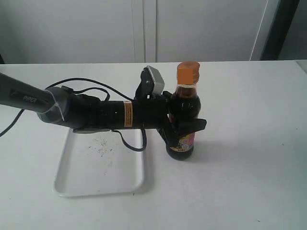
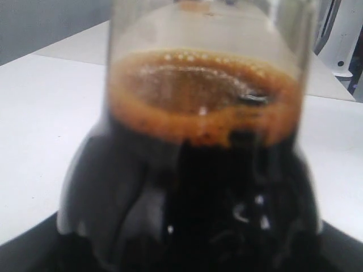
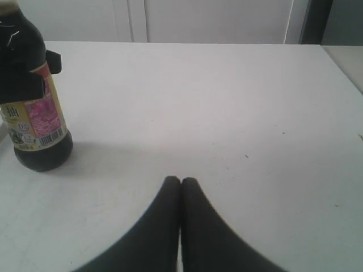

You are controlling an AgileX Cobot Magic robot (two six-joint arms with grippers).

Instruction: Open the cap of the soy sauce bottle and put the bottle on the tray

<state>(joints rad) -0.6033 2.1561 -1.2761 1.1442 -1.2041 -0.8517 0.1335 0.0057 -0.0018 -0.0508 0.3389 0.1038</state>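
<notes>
Your round-shouldered glass soy sauce bottle [image 1: 184, 101] stands upright on the smooth white table [image 1: 249, 167], just right of the flat tray [image 1: 115, 173], with its orange-brown cap [image 1: 187, 73] pointing up. Your left gripper [image 1: 188, 125] straddles its body, but you cannot tell if it grips; your right gripper [image 3: 180, 182] is pressed together, empty

soy sauce bottle [image 1: 188, 98]: on table [image 1: 249, 163] | tray [image 1: 81, 167]: left of bottle

The soy sauce bottle [image 1: 186, 103] stands up straight on the white desk [image 1: 249, 158], just beside the tray [image 1: 96, 187]. Its orange cap [image 1: 187, 73] is on top. The left pincer [image 1: 187, 120] sits around the bottle's middle, and its black arm [image 1: 96, 112] reaches over the tray.
</notes>
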